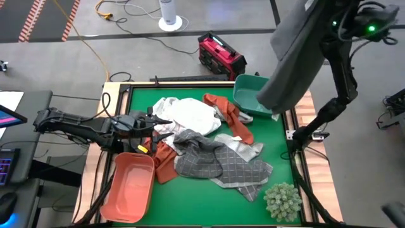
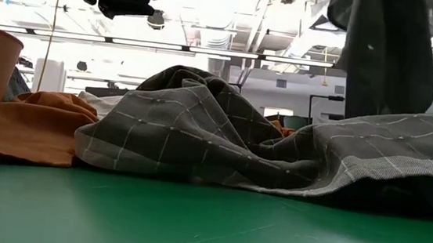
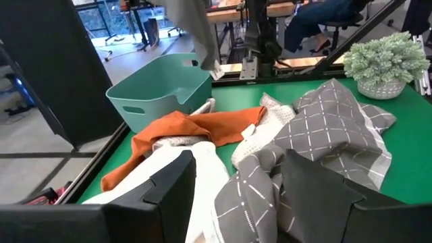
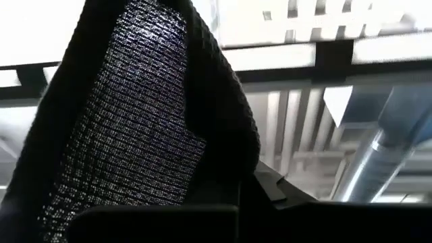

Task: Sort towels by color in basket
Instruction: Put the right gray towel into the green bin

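Observation:
My right gripper (image 4: 237, 202) is raised high at the table's far right, shut on a plain grey towel (image 1: 294, 57). The towel hangs over the teal basket (image 1: 253, 95). The other towels lie heaped mid-table: white (image 1: 186, 114), rust-orange (image 1: 231, 117) and grey checked (image 1: 215, 161). My left gripper (image 3: 236, 196) stands open at the pile's left edge, almost level. Its fingers (image 3: 169, 196) hover over the white and grey checked cloth; they do not touch it. My right gripper points steeply upward, and the plain grey towel (image 4: 135, 135) drapes over its fingers, so the place of contact is hidden. The towel hangs long and slack below it, clear of the table. Its lower end (image 3: 214, 71) hangs by the teal basket's rim.
An orange basket (image 1: 130, 187) stands at the near left corner. A spiky pale-green plant ball (image 1: 283, 201) sits at the near right. Bare green table shows along the near edge (image 2: 192, 222). A red box (image 1: 220, 54) and cables lie on the floor beyond the table.

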Motion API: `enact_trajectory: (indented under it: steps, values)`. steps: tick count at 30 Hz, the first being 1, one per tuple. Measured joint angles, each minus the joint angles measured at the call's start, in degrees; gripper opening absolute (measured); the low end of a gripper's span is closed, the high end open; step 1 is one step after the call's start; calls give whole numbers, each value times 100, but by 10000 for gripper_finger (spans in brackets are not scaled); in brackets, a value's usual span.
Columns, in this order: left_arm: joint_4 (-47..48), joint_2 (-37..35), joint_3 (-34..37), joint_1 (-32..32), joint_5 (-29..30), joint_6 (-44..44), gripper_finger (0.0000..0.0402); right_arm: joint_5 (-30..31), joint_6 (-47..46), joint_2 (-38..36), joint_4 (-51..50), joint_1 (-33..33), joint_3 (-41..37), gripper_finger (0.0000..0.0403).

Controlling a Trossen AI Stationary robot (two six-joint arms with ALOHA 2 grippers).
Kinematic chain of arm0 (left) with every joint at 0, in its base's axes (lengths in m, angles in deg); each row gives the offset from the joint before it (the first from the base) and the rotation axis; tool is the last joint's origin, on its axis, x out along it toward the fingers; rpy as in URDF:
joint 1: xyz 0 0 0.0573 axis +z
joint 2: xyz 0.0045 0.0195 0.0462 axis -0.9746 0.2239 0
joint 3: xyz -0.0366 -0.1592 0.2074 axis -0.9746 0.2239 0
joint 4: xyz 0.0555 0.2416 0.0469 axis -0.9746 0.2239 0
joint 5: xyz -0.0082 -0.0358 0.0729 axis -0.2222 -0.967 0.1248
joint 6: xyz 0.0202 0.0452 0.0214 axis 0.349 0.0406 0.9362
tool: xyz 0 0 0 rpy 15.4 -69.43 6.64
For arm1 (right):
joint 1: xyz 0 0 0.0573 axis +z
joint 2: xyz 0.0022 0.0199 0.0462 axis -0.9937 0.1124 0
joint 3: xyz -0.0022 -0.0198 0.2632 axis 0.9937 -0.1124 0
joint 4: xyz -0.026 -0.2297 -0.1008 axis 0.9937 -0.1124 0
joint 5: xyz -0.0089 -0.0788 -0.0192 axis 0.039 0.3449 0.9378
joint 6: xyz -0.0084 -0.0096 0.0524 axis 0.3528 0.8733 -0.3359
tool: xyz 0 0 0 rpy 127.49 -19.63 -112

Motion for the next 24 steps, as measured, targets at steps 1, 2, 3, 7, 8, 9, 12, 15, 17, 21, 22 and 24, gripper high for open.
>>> enact_trajectory:
  steps: [1, 2, 3, 7, 8, 9, 12, 15, 17, 21, 22, 24]
  values:
    - [1, 0, 0, 1, 15, 23, 210, 0, -250, 48, -28, -101, 0, 27]
    - [0, 0, 0, 1, 34, 38, 210, 0, -478, 105, -56, -188, 0, 28]
    - [0, 0, 0, 1, 54, 47, 210, 0, -683, 162, -58, -259, 0, 28]
    - [8, 0, 0, 2, 71, 42, 210, 2, -1342, 385, -61, -455, -2, 26]
    - [12, 0, 0, 2, 71, 40, 210, -7, -1465, 433, -42, -494, -2, 25]
    - [16, 0, 0, 0, 71, 40, 210, -17, -1593, 481, -31, -530, -2, 25]
    - [39, 0, 0, 2, 73, 38, 210, -26, -2117, 628, -54, -653, 0, 25]
    - [61, 0, 0, 0, 78, 36, 210, -35, -2878, 767, -260, -874, -2, 25]
    - [61, 0, 0, 2, 78, 27, 210, -42, -3355, 835, -354, -992, -6, 25]
    - [60, 0, 0, 0, 79, -12, 210, -1118, -3478, 981, 812, -1092, -7, 24]
    - [58, 0, 0, 2, 80, -26, 210, -1388, -3468, 994, 1235, -1079, -7, 24]
    - [58, 0, 0, 2, 81, -35, 210, -1512, -3313, 969, 1710, -963, 0, 22]
